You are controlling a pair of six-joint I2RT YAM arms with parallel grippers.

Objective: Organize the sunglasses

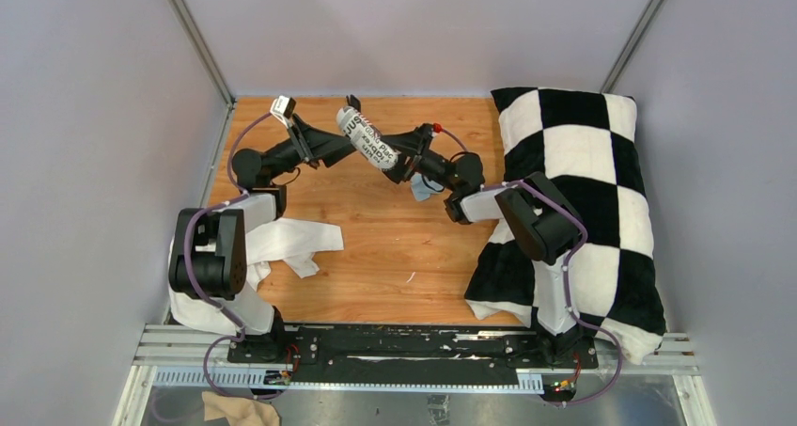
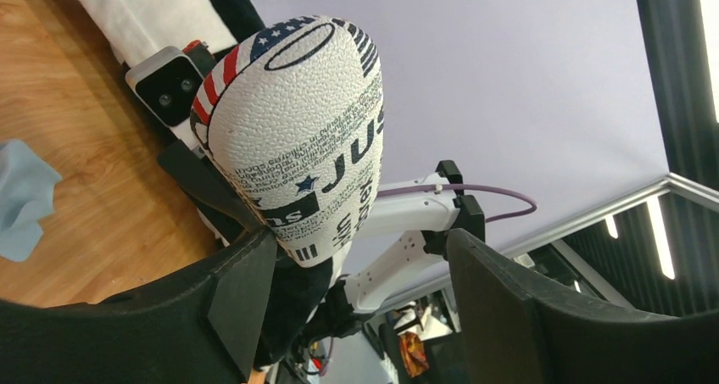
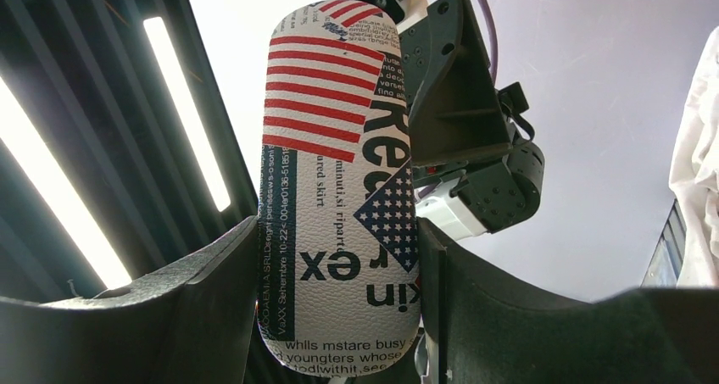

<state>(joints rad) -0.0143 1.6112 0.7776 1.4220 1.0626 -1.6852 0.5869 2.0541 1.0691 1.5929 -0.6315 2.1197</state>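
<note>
The sunglasses are at the back of the table, partly hidden. An oblong white case (image 1: 367,138) printed with black text and a flag pattern is held up above the back of the wooden table. My right gripper (image 1: 398,159) is shut on its lower end; in the right wrist view the case (image 3: 339,189) fills the gap between both fingers of the gripper (image 3: 337,303). My left gripper (image 1: 350,144) is open at the case's far end. In the left wrist view the case (image 2: 297,130) rests against one finger (image 2: 242,295) and the other stands apart.
A light-blue cloth (image 1: 422,189) lies on the table under the right gripper and also shows in the left wrist view (image 2: 21,199). A black-and-white checkered pillow (image 1: 575,200) fills the right side. A white cloth (image 1: 293,242) lies by the left arm.
</note>
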